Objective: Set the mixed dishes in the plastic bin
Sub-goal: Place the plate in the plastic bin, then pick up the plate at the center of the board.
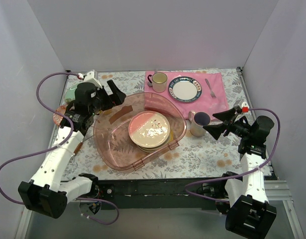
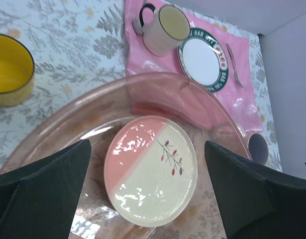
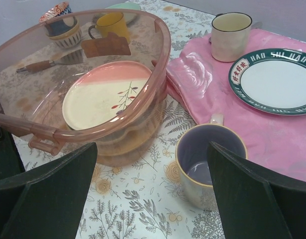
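From above, the bin [image 1: 104, 144] sits in the middle of the desk [image 1: 202, 154]. A floral plate [image 1: 149, 129] lies inside it, on top of another plate. Only that one's edge shows, so I cannot tell which plate it is. The left arm [image 1: 58, 154] reaches over the bin's far left side. The left jaws are spread wide and hold nothing. The right arm [image 1: 252, 172] points the right jaws at the grey mug [image 1: 198, 123], which stands on the desk just beside the bin. These jaws are spread wide and empty too. At the back, a pink cloth [image 1: 215, 102] holds a cream mug [image 1: 158, 81], a white plate [image 1: 184, 89] and a fork [image 1: 211, 88]. The left arm hides most of a green plate [image 1: 69, 93] and a red bowl [image 1: 58, 118].

The left wrist view looks down between the jaws onto the floral plate. It shows a yellow mug [image 2: 11, 69] on the desk outside the bin, which the top view does not show. Here only a bit of the grey mug shows.

The right wrist view is low and close to the grey mug, in front of the gap. The yellow mug, red bowl and green plate show through or past the bin's pink wall. So do a brown label [image 3: 105, 46] and a wooden-handled tool [image 3: 41, 64]; I cannot tell what kind of tool. The picture edge cuts off the white plate.
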Motion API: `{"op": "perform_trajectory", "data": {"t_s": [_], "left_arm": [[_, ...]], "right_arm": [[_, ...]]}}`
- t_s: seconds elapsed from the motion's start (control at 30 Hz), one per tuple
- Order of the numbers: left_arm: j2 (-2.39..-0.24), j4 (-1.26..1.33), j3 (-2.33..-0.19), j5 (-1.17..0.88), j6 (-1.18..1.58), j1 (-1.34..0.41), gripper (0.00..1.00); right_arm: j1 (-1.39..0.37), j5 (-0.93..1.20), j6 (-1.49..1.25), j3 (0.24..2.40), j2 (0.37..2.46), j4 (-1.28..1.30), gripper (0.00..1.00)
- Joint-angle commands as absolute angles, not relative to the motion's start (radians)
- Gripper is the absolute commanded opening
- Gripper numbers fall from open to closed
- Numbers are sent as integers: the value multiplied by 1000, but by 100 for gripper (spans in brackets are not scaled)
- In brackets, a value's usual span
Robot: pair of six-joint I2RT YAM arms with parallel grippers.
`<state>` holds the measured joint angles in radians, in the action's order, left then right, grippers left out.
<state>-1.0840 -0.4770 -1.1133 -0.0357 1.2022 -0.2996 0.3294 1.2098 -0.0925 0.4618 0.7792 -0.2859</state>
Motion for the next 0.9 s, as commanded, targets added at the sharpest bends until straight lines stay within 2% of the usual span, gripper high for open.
{"op": "perform_trajectory", "data": {"t_s": [0.0, 0.2, 0.53, 0.87], "left_arm": [[-1124, -437, -1186, -54, 1132, -203, 98], [-1276, -423, -1255, -61, 1063, -88, 98], [-1580, -413, -1402, -12, 963, -5, 98], [-1937, -492, -1669, 224, 896, -2, 97]], "right_arm": [[342, 1209, -69, 466, 796, -288, 99], [364, 1210, -61, 469, 821, -282, 99], [391, 1223, -52, 476, 859, -273, 99], [402, 1232, -48, 482, 888, -265, 99]]}}
